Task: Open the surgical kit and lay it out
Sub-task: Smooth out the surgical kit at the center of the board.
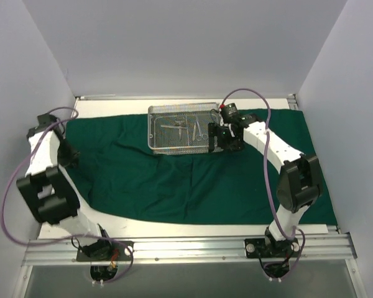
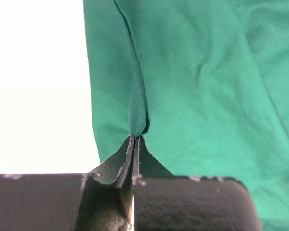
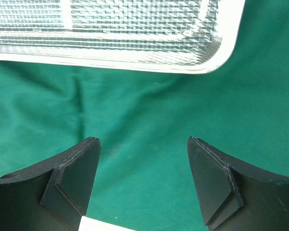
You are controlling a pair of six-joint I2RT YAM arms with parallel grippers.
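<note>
1. Since the left gripper [image 2: 134,138] is pressed together on a raised fold at the left edge of the green cloth [image 2: 207,96], and only at the very fingertips, I judge the grip thin: pull low and slowly, outward over the bare white bench [image 2: 38,96], so the fold does not slip free
2. Draw the cloth flat rather than upward; lifting would likely tug the wrinkles that run toward the middle and shift what stands on it
3. The right gripper [image 3: 142,144] hangs spread wide and empty over the cloth, just beside a rounded corner of the wire-mesh tray [image 3: 221,57]; it could steady that side if the cloth drags
4. The tray sits on the far middle of the cloth with the slim instruments [image 1: 188,127] lying inside it; watch that they do not slide while the left edge is spread
</note>
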